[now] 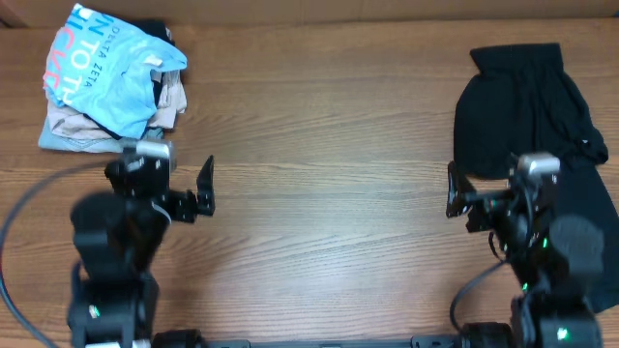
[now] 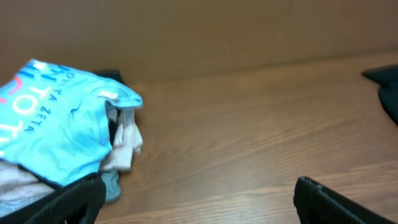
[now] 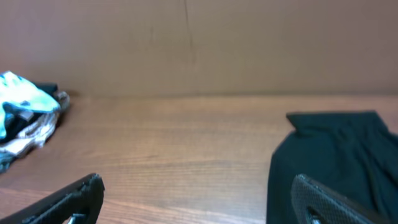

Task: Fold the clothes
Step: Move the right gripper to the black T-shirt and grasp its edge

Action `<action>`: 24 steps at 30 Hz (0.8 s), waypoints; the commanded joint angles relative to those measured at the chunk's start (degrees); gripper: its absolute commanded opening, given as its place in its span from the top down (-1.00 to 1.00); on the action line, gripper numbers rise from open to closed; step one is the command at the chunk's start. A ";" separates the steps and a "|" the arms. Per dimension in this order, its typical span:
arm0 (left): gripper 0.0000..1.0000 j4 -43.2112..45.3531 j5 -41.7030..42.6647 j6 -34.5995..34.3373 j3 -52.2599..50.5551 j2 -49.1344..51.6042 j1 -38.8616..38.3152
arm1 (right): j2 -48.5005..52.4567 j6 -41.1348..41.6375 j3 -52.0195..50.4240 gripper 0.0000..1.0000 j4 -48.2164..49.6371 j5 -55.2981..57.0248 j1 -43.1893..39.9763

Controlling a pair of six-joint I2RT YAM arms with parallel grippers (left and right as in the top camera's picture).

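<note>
On the right side of the wooden table (image 1: 319,145), a black shirt (image 1: 522,106), spread loose and rumpled, plain and matte; narrower end toward the far edge, wider part running down under the right arm toward the near edge; not yet folded; touched by neither arm. Just beside its left border, the right gripper (image 1: 501,193), pointing toward the far edge, released and gaping wide, nothing between the fingers (image 3: 68,199); in the wrist view, one finger seen against bare wood, the other against the black cloth; hovering above the table, how high impossible to tell. On the left side, well apart from the shirt, the left gripper (image 1: 162,184), likewise spread wide and empty, above bare wood, aimed at the far edge; just beyond it, in the far left corner, a heap of clothes (image 1: 116,106), untidy; on top, a light blue T-shirt (image 1: 102,63) with white and pink lettering, draped and creased; beneath, beige pieces (image 1: 68,130) poking out at the near side and the right; a scrap of dark cloth at the back of the heap. Between heap and shirt, a broad stretch of bare wood; behind the table, a plain brown wall (image 3: 186,43).
</note>
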 commanded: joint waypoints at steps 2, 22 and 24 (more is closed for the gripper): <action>-1.00 -9.07 1.99 0.61 15.74 13.64 -0.02 | 12.20 0.11 11.76 -1.00 -5.60 -3.41 -0.04; -1.00 -13.05 4.94 0.61 27.69 42.73 -0.07 | 46.23 1.44 23.65 -0.90 -5.09 10.69 -0.59; -1.00 -12.50 4.94 0.61 27.69 43.74 -0.07 | 49.05 1.53 23.65 -0.82 -5.92 13.73 -0.59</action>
